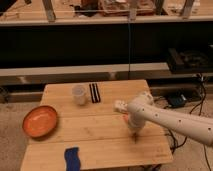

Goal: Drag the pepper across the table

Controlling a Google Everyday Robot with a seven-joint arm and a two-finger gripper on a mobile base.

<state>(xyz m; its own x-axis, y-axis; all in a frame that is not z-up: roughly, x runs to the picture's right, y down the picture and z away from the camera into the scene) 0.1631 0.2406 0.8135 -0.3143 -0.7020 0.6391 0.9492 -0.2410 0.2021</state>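
Observation:
The pepper (124,119) shows only as a small orange-red patch on the wooden table (90,135), right of its middle, mostly hidden behind the arm. My gripper (134,133) hangs from the white arm that reaches in from the right. It points down at the table just right of and in front of the pepper. I cannot tell whether it touches or holds the pepper.
An orange bowl (40,121) sits at the table's left edge. A white cup (78,94) and a black flat object (94,92) stand at the back. A blue sponge (73,157) lies at the front left. A small pale object (119,105) lies behind the gripper.

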